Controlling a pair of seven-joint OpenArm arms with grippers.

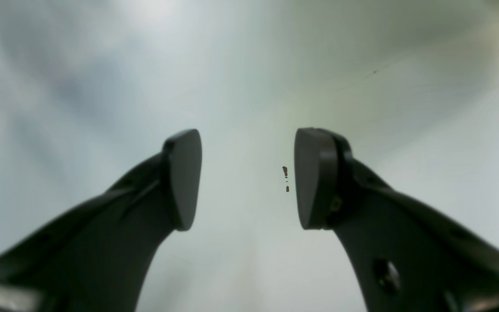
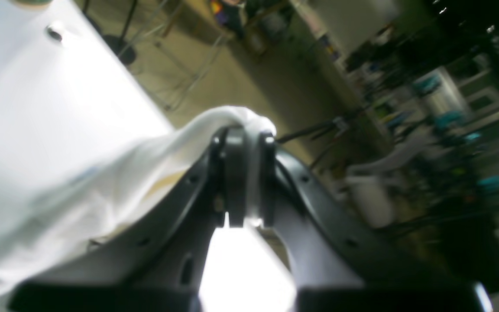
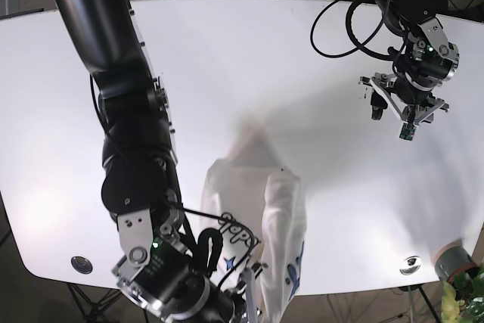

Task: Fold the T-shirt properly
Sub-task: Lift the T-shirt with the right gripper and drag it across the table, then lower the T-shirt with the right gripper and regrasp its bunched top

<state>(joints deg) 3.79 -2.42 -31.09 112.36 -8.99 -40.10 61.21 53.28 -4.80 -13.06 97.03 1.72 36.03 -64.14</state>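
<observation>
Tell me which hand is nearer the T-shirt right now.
Right. The right hand is shut on an edge of the T-shirt at the table's near edge. The left hand hangs open over bare table, far off to the side.

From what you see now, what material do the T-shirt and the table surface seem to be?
T-shirt: soft white woven or knit cloth, probably cotton; it bunches and drapes where the right gripper pinches it. Table: smooth, hard white board, likely laminate, with a faint sheen.
</observation>
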